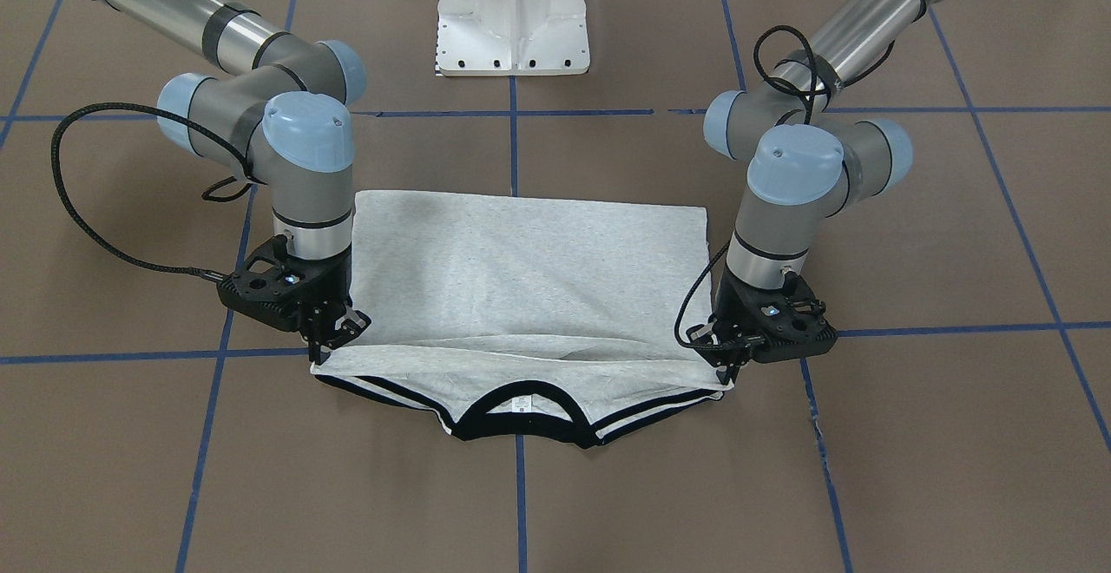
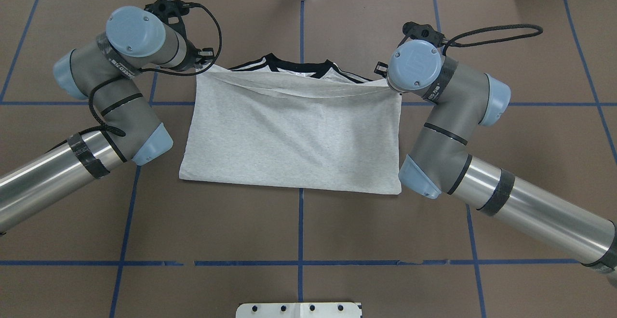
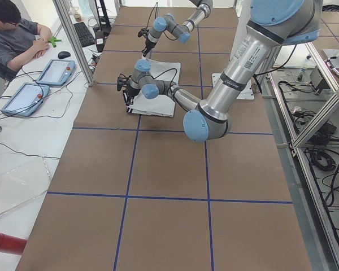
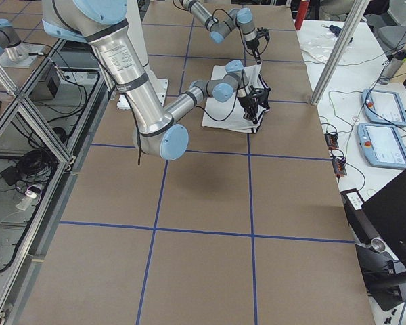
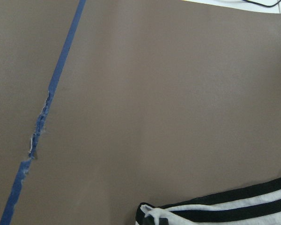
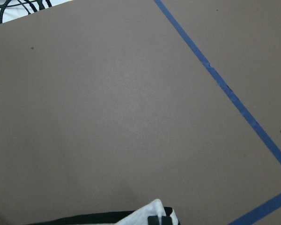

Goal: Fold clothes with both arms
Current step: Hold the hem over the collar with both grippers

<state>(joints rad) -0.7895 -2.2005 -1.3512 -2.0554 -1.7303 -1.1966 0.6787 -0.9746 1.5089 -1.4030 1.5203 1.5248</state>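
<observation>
Exterior front-facing view has the shirt (image 1: pixel 521 269) lying flat on the brown table (image 1: pixel 608 486). It is folded over on itself, so plain grey cloth faces up and the hem edge lies just short of the black collar (image 1: pixel 519 421). The collar and the black-and-white shoulder stripes (image 1: pixel 660 412) peek out on the side away from the robot. The left gripper (image 1: pixel 725 371) points down at the folded layer's corner on that view's right, its fingers clenched on the grey edge just above the striped shoulder. The right gripper (image 1: pixel 334 340) does likewise at the opposite corner, on the view's left, pinching the edge there. Between the two, the held edge runs in a shallow sag, slightly raised off the layer under it, with a shadow beneath. Overhead, the shirt sits between the arms, the left arm (image 2: pixel 120 111) beside its left side and the right arm (image 2: pixel 443 130) beside its right, each wrist hiding its own gripper tips. The left wrist view catches the striped shoulder at the bottom of its frame, with table and a blue tape line (image 5: pixel 51 93) beyond. The right wrist view shows a scrap of grey cloth at its lower edge.
</observation>
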